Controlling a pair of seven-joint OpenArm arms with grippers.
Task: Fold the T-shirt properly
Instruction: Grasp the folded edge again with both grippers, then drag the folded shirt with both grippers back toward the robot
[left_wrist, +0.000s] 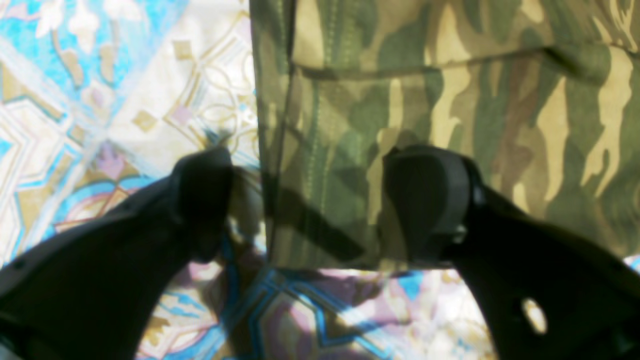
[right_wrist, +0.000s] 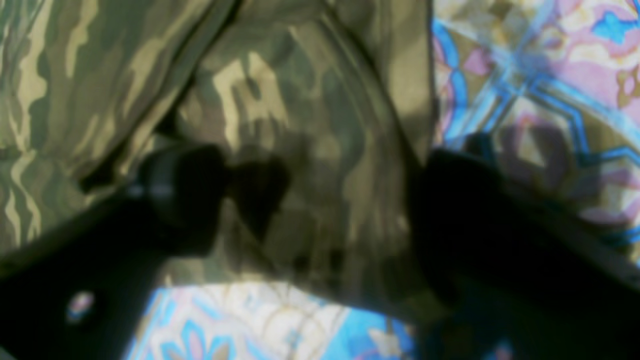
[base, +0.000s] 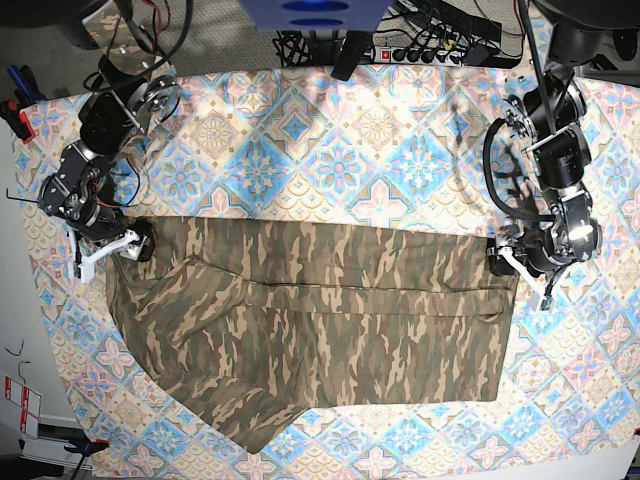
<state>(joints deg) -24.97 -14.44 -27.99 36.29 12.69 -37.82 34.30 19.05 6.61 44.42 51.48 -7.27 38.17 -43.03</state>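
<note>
Camouflage cloth in olive, brown and tan fills most of the near side of the table: the large short-sleeved T-shirt (base: 310, 330) lies spread sideways as a long band on the pastel blue-and-pink tile-patterned tablecloth (base: 330, 150), with one loose flap running down to a point at its nearest edge, so the fold looks only partly made. Taking the shirt as the landmark, both arms stand at its far long edge, one at each end, which reads as a paired reach for the two far corners so that the edge can be lifted evenly. At the end on the base view's right, the black left gripper (left_wrist: 307, 210) straddles the shirt's corner; in the left wrist view one finger stands over bare tablecloth and the other over the hemmed cloth, jaws spread and nothing pinched yet. At the opposite end, the black right gripper (right_wrist: 320, 200) brackets a rumpled bunch of cloth beside the sleeve; the right wrist view is blurred, but its jaws also stand apart with cloth between them, not clamped. Beyond the shirt's far edge lies bare tablecloth, and past that a power strip with cables (base: 440, 48) at the table's back, well apart from the work.
</note>
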